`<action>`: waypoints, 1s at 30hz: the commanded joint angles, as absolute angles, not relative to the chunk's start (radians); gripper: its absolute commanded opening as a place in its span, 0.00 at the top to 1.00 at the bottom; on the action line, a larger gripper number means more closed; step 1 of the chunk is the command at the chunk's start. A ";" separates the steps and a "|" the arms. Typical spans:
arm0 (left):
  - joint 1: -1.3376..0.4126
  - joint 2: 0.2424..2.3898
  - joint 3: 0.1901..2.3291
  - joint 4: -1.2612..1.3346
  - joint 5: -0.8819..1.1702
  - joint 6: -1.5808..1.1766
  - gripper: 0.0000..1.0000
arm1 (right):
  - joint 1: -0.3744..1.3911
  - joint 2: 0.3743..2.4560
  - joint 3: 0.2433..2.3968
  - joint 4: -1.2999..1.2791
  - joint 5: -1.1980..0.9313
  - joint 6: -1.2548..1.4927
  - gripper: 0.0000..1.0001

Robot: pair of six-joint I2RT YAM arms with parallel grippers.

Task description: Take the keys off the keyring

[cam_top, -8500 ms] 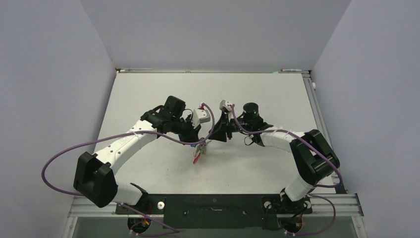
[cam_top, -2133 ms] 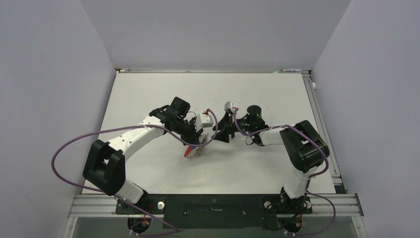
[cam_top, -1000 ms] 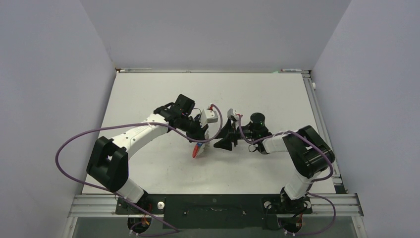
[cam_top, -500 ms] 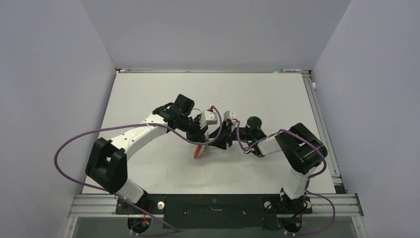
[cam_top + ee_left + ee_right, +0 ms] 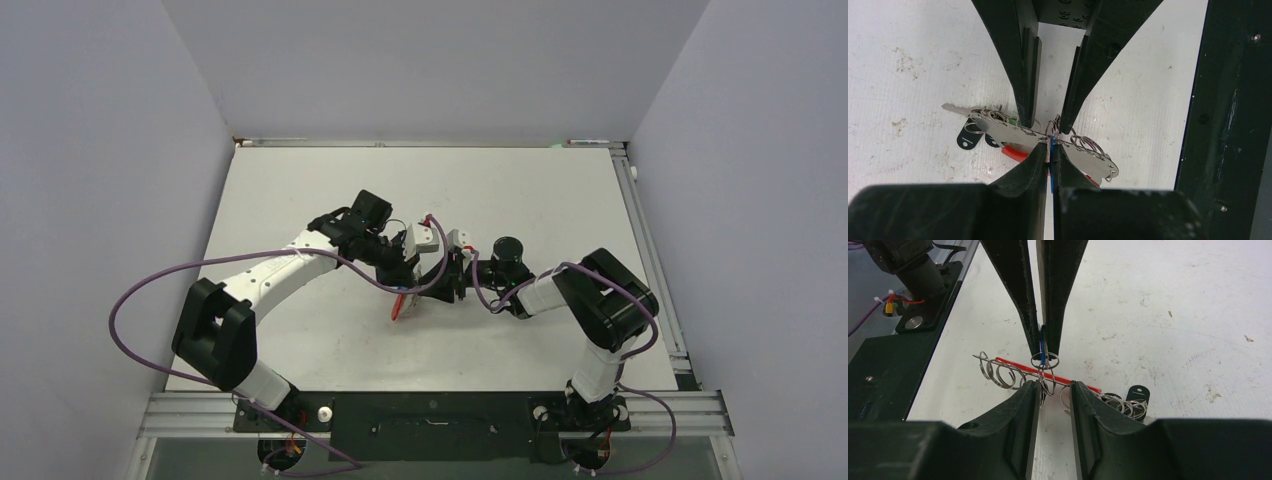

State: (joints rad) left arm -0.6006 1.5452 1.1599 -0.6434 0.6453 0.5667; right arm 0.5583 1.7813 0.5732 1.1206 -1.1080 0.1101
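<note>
The keyring (image 5: pixel 1003 129) is a silvery plate with a red arc (image 5: pixel 1015 153) and several small split rings. It hangs just above the table, and in the top view (image 5: pixel 400 305) it shows red. My left gripper (image 5: pixel 1049 147) is shut on the blue-headed key (image 5: pixel 1052 170), which sits in a small ring on the keyring. My right gripper (image 5: pixel 1055 385) is open, its fingers either side of the small rings (image 5: pixel 1047 375) under the red arc (image 5: pixel 1018 366). The two grippers meet tip to tip in the top view, left (image 5: pixel 408 285) and right (image 5: pixel 440 285). A green head (image 5: pixel 1012 120) peeks out behind the plate.
Black key tags (image 5: pixel 968 139) and a silvery key (image 5: pixel 955 108) hang at one end of the keyring; the tags also show in the right wrist view (image 5: pixel 1137 392). The left arm's black base plate (image 5: pixel 893 355) stands close by. The white table (image 5: pixel 540 200) lies below.
My right gripper has moved left up to the keyring, and its open fingers now straddle the rings. The left gripper has held still, shut on the blue key.
</note>
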 commanded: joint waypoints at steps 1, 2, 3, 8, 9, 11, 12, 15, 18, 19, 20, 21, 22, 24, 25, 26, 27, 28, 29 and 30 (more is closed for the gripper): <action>-0.604 1.496 1.172 -0.644 0.683 0.596 1.00 | 0.574 1.807 0.609 1.118 -1.124 0.025 0.72; -0.604 1.495 1.173 -0.646 0.681 0.599 1.00 | 0.575 1.807 0.614 1.103 -1.124 0.018 0.74; -0.604 1.495 1.175 -0.648 0.679 0.600 1.00 | 0.578 1.808 0.616 1.099 -1.123 0.014 0.77; -0.609 1.489 1.182 -0.662 0.659 0.624 1.00 | 0.587 1.809 0.626 1.076 -1.110 0.008 0.90; -0.611 1.486 1.183 -0.662 0.649 0.631 1.00 | 0.587 1.809 0.627 1.076 -1.108 0.008 0.94; -0.618 1.480 1.181 -0.665 0.629 0.649 1.00 | 0.590 1.809 0.627 1.093 -1.107 0.015 0.95; -0.623 1.477 1.179 -0.666 0.617 0.657 1.00 | 0.591 1.809 0.626 1.105 -1.110 0.025 0.95; -0.626 1.468 1.176 -0.669 0.602 0.670 1.00 | 0.593 1.802 0.619 1.119 -1.125 0.037 0.94; -0.636 1.459 1.166 -0.666 0.573 0.694 1.00 | 0.593 1.788 0.610 1.111 -1.126 0.020 0.95; -0.641 1.454 1.160 -0.666 0.564 0.706 1.00 | 0.591 1.784 0.611 1.099 -1.126 0.011 0.95; -0.647 1.451 1.155 -0.663 0.556 0.719 1.00 | 0.591 1.782 0.613 1.087 -1.125 0.008 0.95; -0.654 1.449 1.150 -0.660 0.547 0.727 1.00 | 0.592 1.780 0.616 1.075 -1.124 0.008 0.95; -0.663 1.446 1.144 -0.659 0.537 0.736 1.00 | 0.592 1.778 0.620 1.063 -1.120 0.001 0.95; -0.681 1.442 1.138 -0.660 0.518 0.756 1.00 | 0.596 1.768 0.633 1.000 -1.119 -0.042 0.95; -0.688 1.439 1.136 -0.658 0.509 0.765 1.00 | 0.598 1.762 0.641 0.968 -1.119 -0.061 0.95; -0.694 1.438 1.134 -0.654 0.502 0.769 1.00 | 0.599 1.758 0.645 0.950 -1.122 -0.070 0.95; -0.697 1.437 1.134 -0.650 0.498 0.770 1.00 | 0.599 1.755 0.646 0.946 -1.126 -0.073 0.95; -0.702 1.437 1.134 -0.645 0.494 0.770 1.00 | 0.600 1.754 0.646 0.942 -1.128 -0.072 0.95; -0.707 1.438 1.136 -0.641 0.487 0.771 1.00 | 0.600 1.752 0.646 0.938 -1.131 -0.072 0.95; -0.713 1.439 1.137 -0.635 0.480 0.773 1.00 | 0.600 1.751 0.647 0.935 -1.135 -0.071 0.95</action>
State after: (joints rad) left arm -0.6872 1.4887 1.1225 -0.6739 0.4728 0.7441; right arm 0.5938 1.7981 0.6155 0.9535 -1.1133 -0.0139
